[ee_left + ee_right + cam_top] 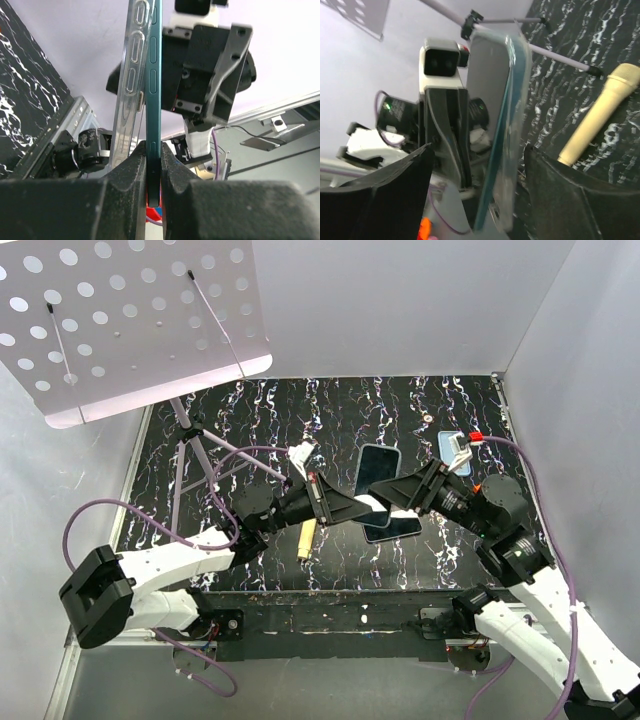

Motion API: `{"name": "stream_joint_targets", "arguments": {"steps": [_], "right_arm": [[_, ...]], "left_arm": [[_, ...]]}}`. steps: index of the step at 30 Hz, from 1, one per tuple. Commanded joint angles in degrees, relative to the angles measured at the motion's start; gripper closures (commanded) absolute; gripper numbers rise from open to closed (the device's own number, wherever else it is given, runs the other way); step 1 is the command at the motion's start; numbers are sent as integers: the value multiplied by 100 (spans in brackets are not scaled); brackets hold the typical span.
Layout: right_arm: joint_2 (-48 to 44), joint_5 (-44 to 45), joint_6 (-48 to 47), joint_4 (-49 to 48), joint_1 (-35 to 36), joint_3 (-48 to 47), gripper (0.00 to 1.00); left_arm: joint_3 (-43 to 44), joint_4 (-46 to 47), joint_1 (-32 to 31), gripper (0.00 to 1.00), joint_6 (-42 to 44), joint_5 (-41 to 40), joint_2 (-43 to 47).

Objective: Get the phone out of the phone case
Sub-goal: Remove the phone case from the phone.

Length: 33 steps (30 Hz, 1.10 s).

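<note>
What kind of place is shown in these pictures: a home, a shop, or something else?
Probably a robot test booth in a laboratory. Plain white walls close in a black marbled table, and a left arm and a right arm are bolted at its near edge.

No legible text, label, brand, number or sign in any view. Teal phone edge, clear case, marbled counter: all bare of readable print.
</note>
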<state>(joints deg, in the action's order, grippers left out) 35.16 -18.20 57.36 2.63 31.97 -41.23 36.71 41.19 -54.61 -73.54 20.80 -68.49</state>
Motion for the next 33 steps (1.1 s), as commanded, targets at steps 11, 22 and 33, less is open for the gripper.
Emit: {"name": "stream_joint_targets", "arguments": {"steps": [11,22,33], "right_arm": [[-493,-403,-1060,1258,20,-623,25],[18,-1353,-929,115,20,-509,48],[281,-1380,-823,-411,126,-333,67]], "left_arm": [[-14,82,539,100,59,627,1030],[-67,135,574,100,-29,627,1127],[-41,293,583,100,-126,680,978]]}}
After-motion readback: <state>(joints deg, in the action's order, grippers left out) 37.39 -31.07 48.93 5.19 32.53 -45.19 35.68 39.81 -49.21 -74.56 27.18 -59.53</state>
